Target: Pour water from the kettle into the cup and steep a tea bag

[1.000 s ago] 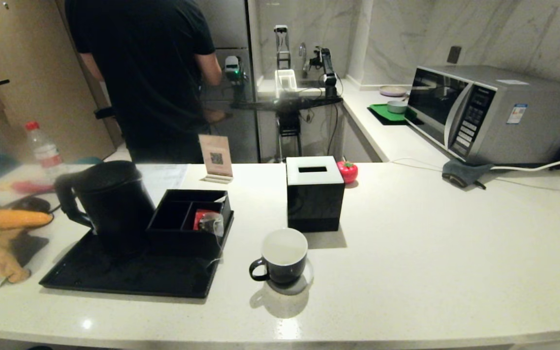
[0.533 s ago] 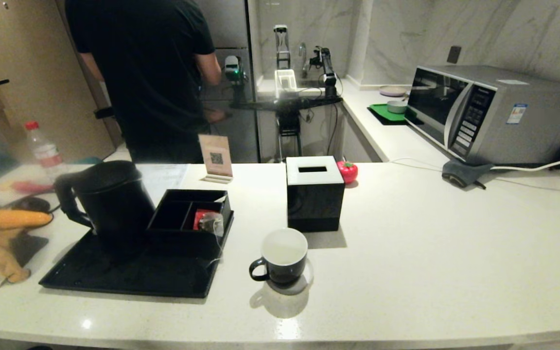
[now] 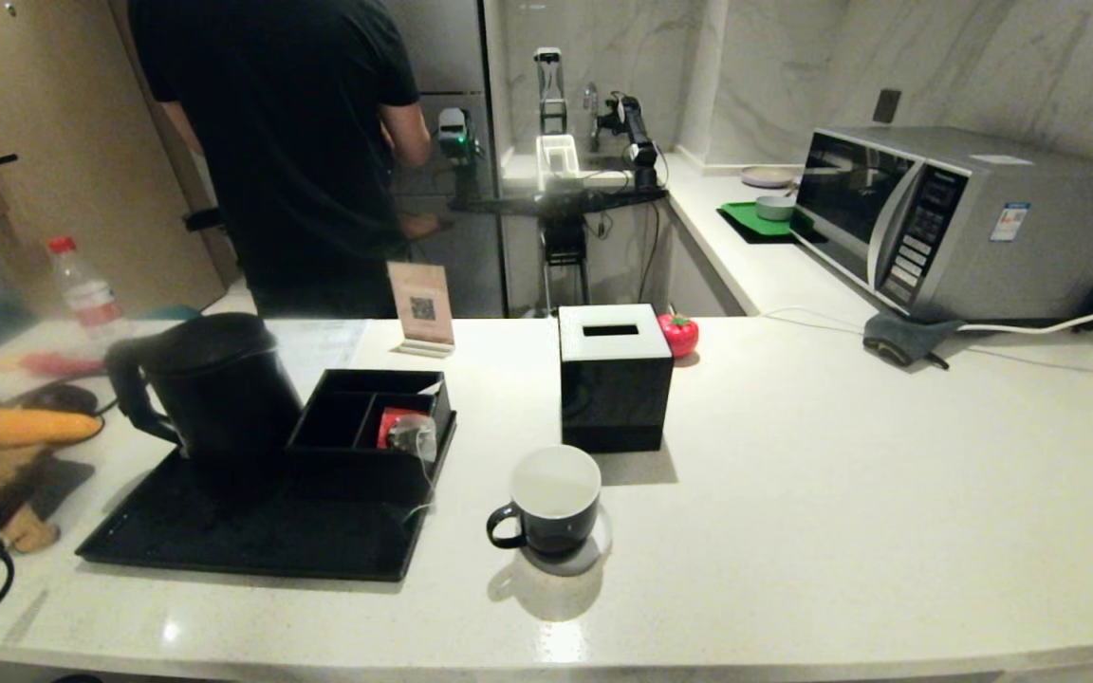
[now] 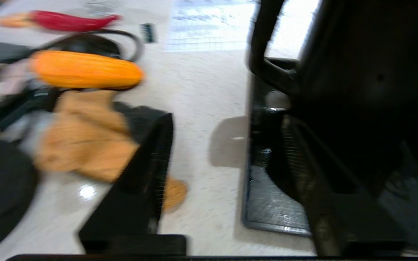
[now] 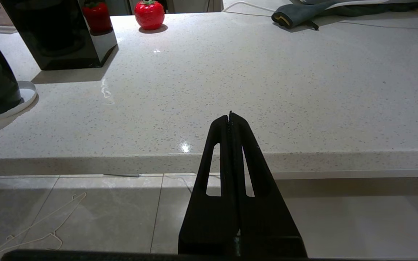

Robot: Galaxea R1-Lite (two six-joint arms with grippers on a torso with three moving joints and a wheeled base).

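The matte-black kettle [image 3: 214, 389] stands lid shut on a black tray [image 3: 252, 541] at the left, its loop handle [image 4: 263, 54] turned toward my left arm. No water shows. My left gripper [image 4: 227, 119] is open at the tray's left edge, a little short of the handle, holding nothing. The tea bag [image 3: 412, 434] leans in a black compartment box [image 3: 357, 408] on the tray, next to a red packet. The black cup [image 3: 554, 501] with its white inside sits on a coaster, front centre. My right gripper [image 5: 230, 115] is shut and empty, at the counter's front edge.
A black tissue box [image 3: 613, 375] stands just behind the cup, with a red tomato [image 3: 677, 334] behind it. Orange toys and cloth [image 4: 85, 69] lie left of the tray. A microwave [image 3: 964, 223] is far right. A person stands behind the counter.
My left arm has come into the head view at the lower left edge, moving toward the tray and kettle. Kettle, cup and tea bag have not moved.
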